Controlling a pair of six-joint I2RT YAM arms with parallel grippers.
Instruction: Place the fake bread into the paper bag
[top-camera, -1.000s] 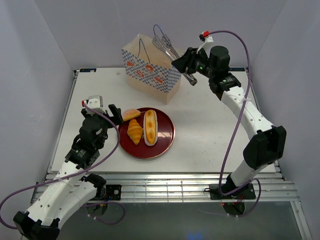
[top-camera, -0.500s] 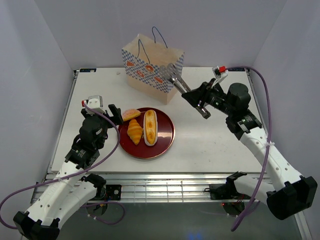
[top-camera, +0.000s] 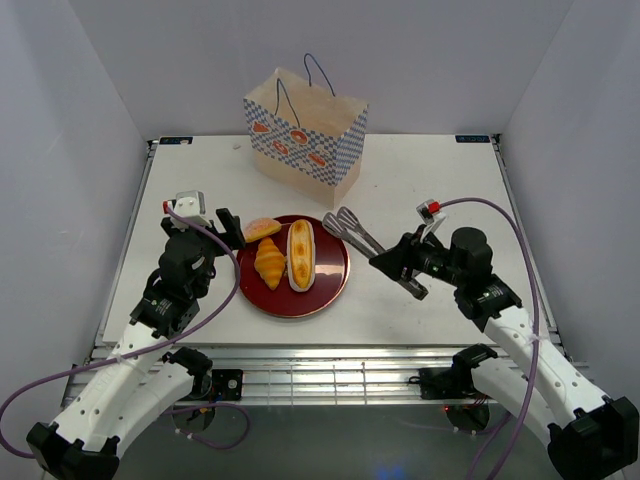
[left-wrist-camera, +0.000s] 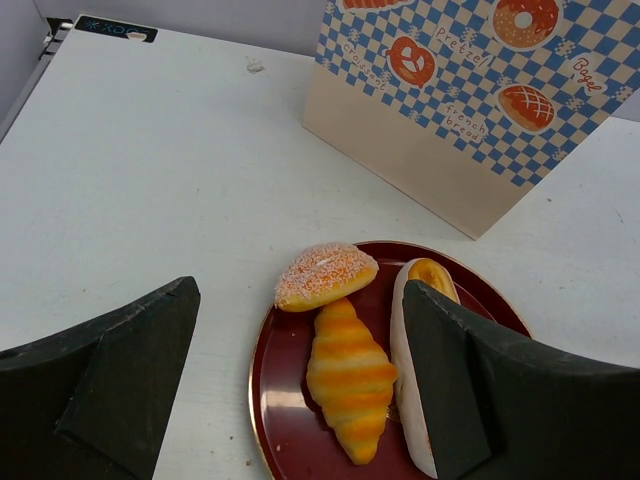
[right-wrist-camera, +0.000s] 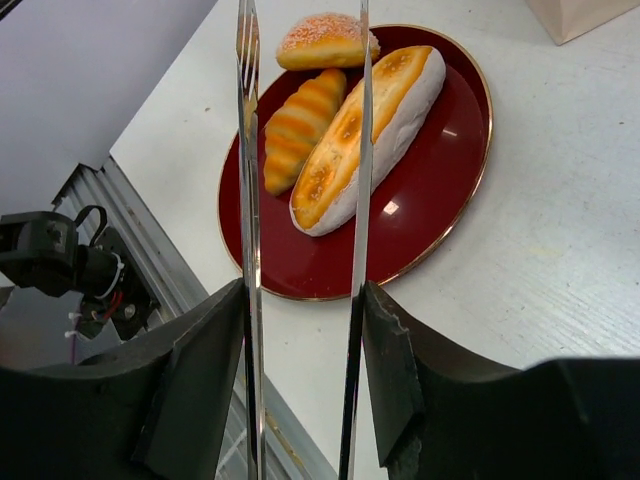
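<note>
Three pieces of fake bread lie on a dark red plate (top-camera: 332, 283): a croissant (top-camera: 270, 262), a sugared orange bun (top-camera: 262, 229) and an oblong cream-topped loaf (top-camera: 300, 255). The checkered paper bag (top-camera: 305, 140) stands upright behind the plate. My right gripper (top-camera: 402, 270) holds metal tongs (top-camera: 352, 230), whose open tips point at the plate's right rim. In the right wrist view the tongs (right-wrist-camera: 247, 150) frame the loaf (right-wrist-camera: 365, 125) and croissant (right-wrist-camera: 300, 125). My left gripper (top-camera: 225, 228) is open and empty, left of the plate; its view shows the bun (left-wrist-camera: 325, 275), croissant (left-wrist-camera: 350, 375) and bag (left-wrist-camera: 470, 90).
The white table (top-camera: 440, 190) is walled by grey panels at left, back and right. A metal rail (top-camera: 330, 365) runs along the near edge. The bag's dark blue cord handles (top-camera: 318, 70) stand above its open mouth.
My right arm has swung down and forward from the bag's mouth to low beside the plate, carrying the tongs. The left arm and the bread have not moved.
</note>
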